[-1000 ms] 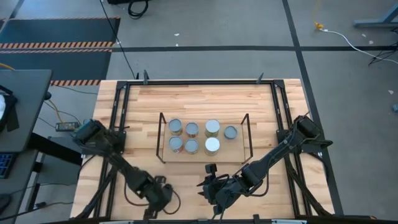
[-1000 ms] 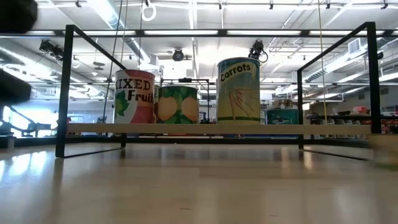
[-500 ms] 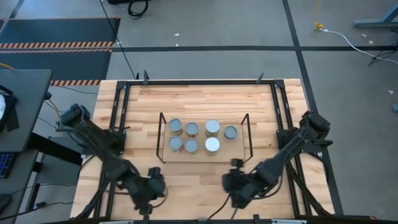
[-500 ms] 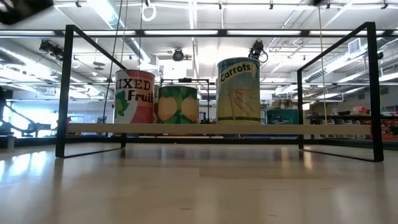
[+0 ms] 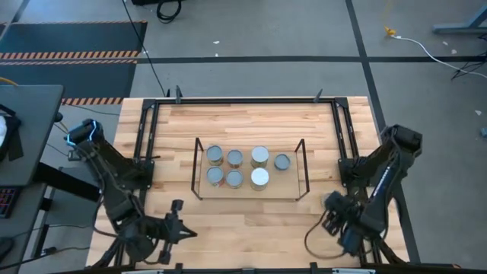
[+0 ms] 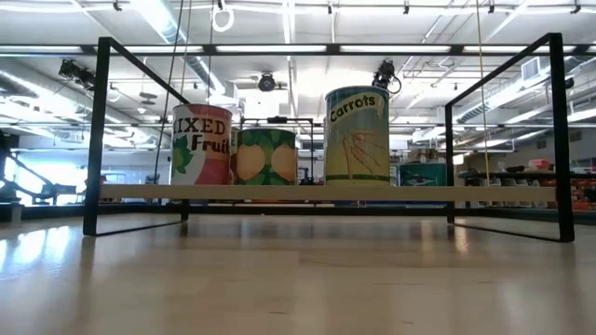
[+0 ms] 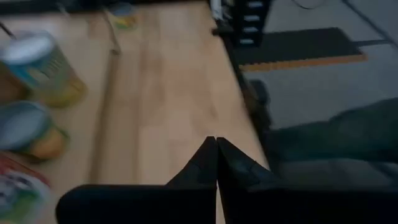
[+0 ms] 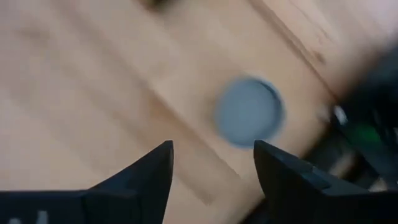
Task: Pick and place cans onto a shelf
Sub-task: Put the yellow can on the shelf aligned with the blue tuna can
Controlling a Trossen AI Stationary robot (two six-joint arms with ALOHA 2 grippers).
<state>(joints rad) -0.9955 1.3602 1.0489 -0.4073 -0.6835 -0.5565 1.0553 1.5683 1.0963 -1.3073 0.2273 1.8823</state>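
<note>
Grey can top beyond right gripper, jaws apart; left gripper closed, empty.

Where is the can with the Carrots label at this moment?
In the low view the Carrots can stands upright on the shelf, right of centre, beside the green can.

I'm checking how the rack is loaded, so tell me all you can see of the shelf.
The shelf is a low rectangular rack of thin dark rods with upright end frames and a pale board. It stands mid-table on the wooden top. Seven cans stand on it in two rows, one short. Neither gripper touches it.
</note>
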